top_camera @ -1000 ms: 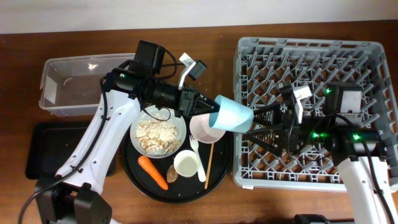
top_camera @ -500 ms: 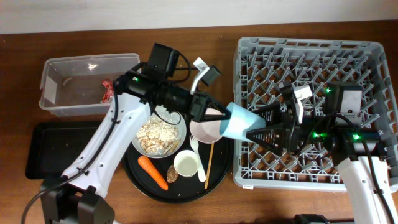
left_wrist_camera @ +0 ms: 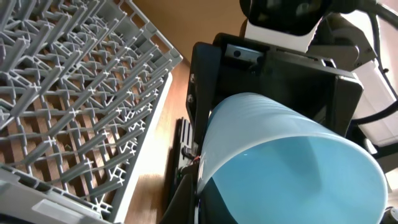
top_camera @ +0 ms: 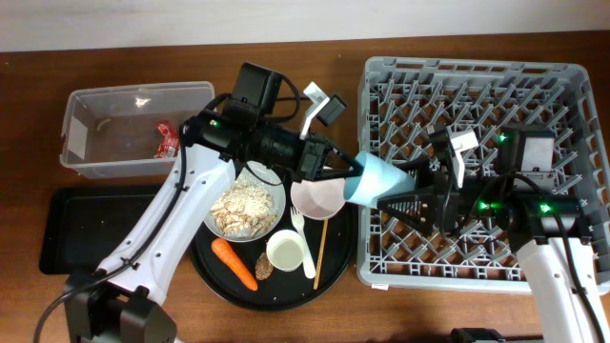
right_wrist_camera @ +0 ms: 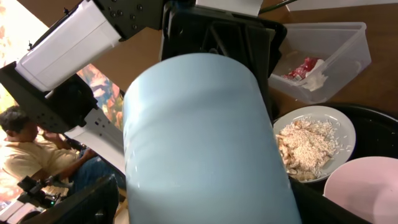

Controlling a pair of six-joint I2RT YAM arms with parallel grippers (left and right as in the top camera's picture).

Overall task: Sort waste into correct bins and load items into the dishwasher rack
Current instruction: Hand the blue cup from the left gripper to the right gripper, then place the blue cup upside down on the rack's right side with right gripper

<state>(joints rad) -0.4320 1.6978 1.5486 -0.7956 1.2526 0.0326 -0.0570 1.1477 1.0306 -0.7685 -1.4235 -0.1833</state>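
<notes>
**Blue cup held sideways between both arms at the rack's left edge**

The left gripper [top_camera: 350, 175] is clamped on the rim of the light blue cup [top_camera: 381, 181], with one finger inside the mouth and one outside. The cup lies on its side in the air. Its mouth faces the left arm and its base points toward the dishwasher rack [top_camera: 477, 76]. It hangs over the rack's left wall, just right of the pink bowl [top_camera: 319, 198].

The right gripper [top_camera: 391, 189] reaches in from the rack side. Its fingers stand apart, one along each side of the cup's base end. From the right wrist camera the cup [right_wrist_camera: 199, 143] fills the space between them. I cannot tell whether the pads press on it.

On the round tray:
- The white dish [top_camera: 280, 191] holds pale food scraps [top_camera: 238, 205].
- The carrot [top_camera: 233, 264] lies below the dish, with the brown pit [top_camera: 263, 266] just to its right.
- The white cup [top_camera: 285, 252] stands upright beside the pit.
- The fork [top_camera: 298, 223] and the chopstick [top_camera: 320, 250] lie to the right of the white cup.

The clear tub [top_camera: 95, 105] sits at the table's far left with the red wrapper [top_camera: 167, 140] inside. The right wrist view shows a white crumpled tissue [right_wrist_camera: 316, 79] beside the wrapper. The black rectangular tray [top_camera: 86, 229] lies in front of the tub.
</notes>
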